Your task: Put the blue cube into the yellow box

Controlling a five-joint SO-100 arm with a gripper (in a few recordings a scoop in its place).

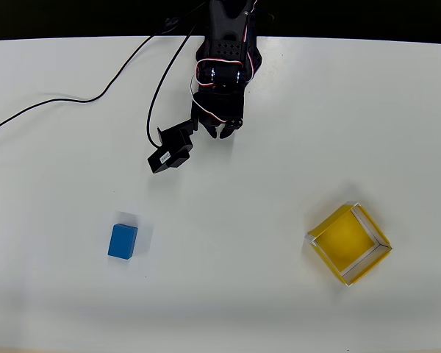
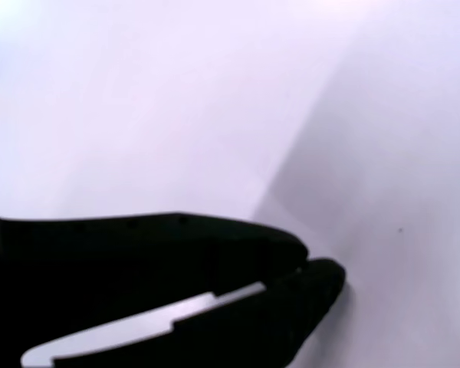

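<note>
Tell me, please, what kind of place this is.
Probably a robot test bench or lab table, not a home. A plain white table carries a black arm with its gripper, a loose cable, and two simple props: the blue cube and the yellow box.

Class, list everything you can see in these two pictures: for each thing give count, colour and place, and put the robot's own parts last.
blue cube: one, bright blue, lower left of the overhead view, lying free on the table.
yellow box: one, yellow with pale rim edges, lower right of the overhead view, turned cornerwise, nothing in it.
table: one, white, under everything.
cable: black, runs from the left edge across the table up to the arm.
arm: one, black with red and white wires, top centre of the overhead view.
gripper: one, black, below the arm, away from both cube and box; shut in the wrist view.
</note>
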